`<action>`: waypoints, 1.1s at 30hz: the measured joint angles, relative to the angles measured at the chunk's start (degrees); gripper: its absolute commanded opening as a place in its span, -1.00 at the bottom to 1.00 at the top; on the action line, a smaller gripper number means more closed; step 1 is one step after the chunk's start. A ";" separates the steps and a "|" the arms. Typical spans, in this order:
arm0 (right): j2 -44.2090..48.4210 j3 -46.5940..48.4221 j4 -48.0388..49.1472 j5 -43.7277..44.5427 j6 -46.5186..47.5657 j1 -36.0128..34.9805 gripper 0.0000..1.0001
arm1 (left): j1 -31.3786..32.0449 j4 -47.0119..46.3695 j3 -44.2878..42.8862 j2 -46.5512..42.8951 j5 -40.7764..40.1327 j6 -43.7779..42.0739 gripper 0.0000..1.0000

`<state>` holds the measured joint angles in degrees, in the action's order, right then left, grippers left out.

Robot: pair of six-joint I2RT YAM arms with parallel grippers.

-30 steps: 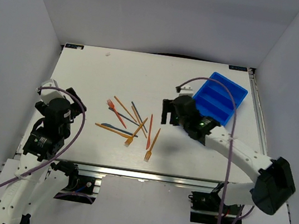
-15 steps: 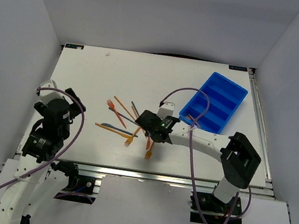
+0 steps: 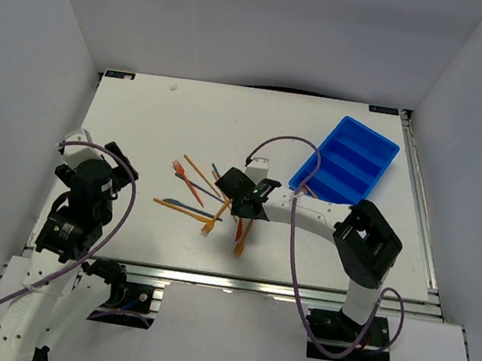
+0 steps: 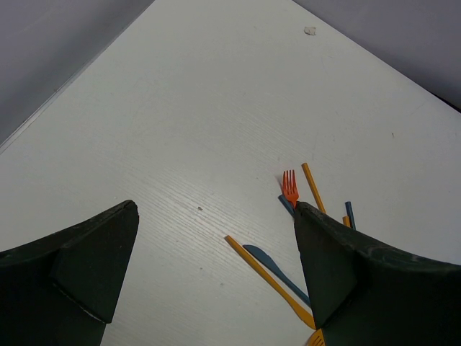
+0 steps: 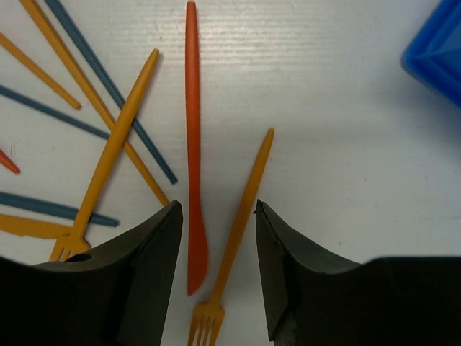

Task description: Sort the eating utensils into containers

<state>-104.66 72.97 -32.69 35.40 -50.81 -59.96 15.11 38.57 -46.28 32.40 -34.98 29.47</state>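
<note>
Several thin utensils (image 3: 198, 194) lie scattered mid-table: orange forks and sticks, dark blue ones, and one red knife (image 5: 191, 144). My right gripper (image 3: 239, 207) hangs low over their right side. In the right wrist view it (image 5: 218, 216) is open and empty, its jaws straddling the red knife and an orange fork (image 5: 238, 238). The blue tray (image 3: 382, 147), with its long compartments, sits at the back right; its corner (image 5: 439, 50) shows in the right wrist view. My left gripper (image 3: 117, 162) is open and empty at the left, pointing toward the back of the table.
The left wrist view shows a reddish-orange fork (image 4: 290, 189), an orange stick (image 4: 270, 277) and a dark blue knife (image 4: 277, 267) ahead of the jaws. A small white speck (image 4: 310, 30) lies far back. White walls enclose the table (image 3: 141, 120).
My right arm swung left from beside the blue tray and came down over the red knife and orange fork. The left arm has not moved.
</note>
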 measured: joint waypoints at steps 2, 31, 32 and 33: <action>-0.72 0.00 2.29 -2.75 3.45 2.36 -0.04 | 0.00 0.00 0.00 0.00 0.00 0.00 0.96; -15.72 15.32 -0.44 -11.50 15.34 10.38 -0.50 | 0.00 0.00 0.00 -0.76 -0.04 0.02 0.96; -15.74 15.32 -0.26 -11.78 15.32 10.54 -0.50 | 0.00 0.00 0.00 -0.74 -0.04 0.02 0.96; -15.78 15.34 -0.22 -12.02 15.23 10.75 -0.53 | 0.00 0.00 0.00 -0.74 -0.04 0.02 0.96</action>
<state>-120.44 88.31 -32.91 23.38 -35.57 -49.21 15.11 38.57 -46.28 31.66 -35.03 29.50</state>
